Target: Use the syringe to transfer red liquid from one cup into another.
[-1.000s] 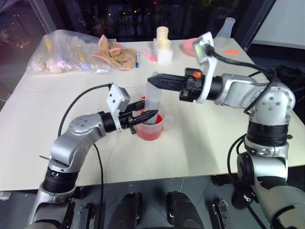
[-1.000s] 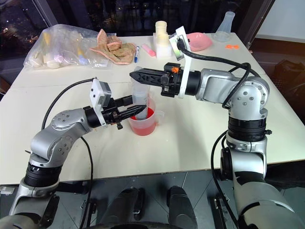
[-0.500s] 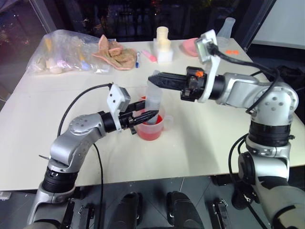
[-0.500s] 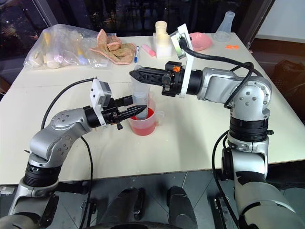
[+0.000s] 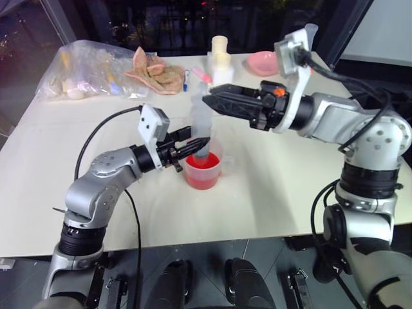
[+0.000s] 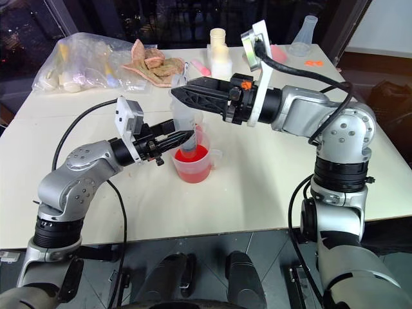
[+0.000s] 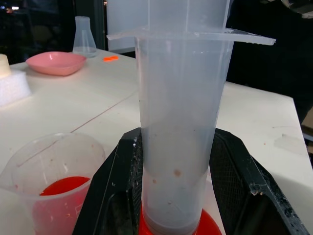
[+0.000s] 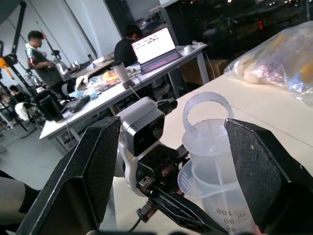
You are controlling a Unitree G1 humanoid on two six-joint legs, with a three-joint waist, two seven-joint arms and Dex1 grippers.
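Observation:
The clear syringe (image 5: 201, 123) stands upright with its lower end in the handled cup (image 5: 207, 174), which holds red liquid (image 6: 190, 156). My left gripper (image 5: 196, 145) is shut on the syringe's barrel (image 7: 178, 147) just above the cup. The right gripper (image 5: 211, 101) reaches in from the right at the plunger's top. It is open, with its fingers (image 8: 98, 166) standing apart on either side of the plunger's ring (image 8: 208, 105). The smaller cup (image 7: 54, 188) stands close beside the syringe with a little red liquid at its bottom.
At the back of the table lie a plastic bag of items (image 5: 90, 71), crumpled cloths (image 5: 154, 74), a pen (image 5: 186, 78), white blocks (image 5: 221, 64), a pink bowl (image 5: 264, 61) and a clear flask (image 6: 304, 35). People sit at desks (image 8: 142, 44) beyond the table.
The right gripper has opened and let go of the plunger's top. The left gripper still holds the barrel over the handled cup.

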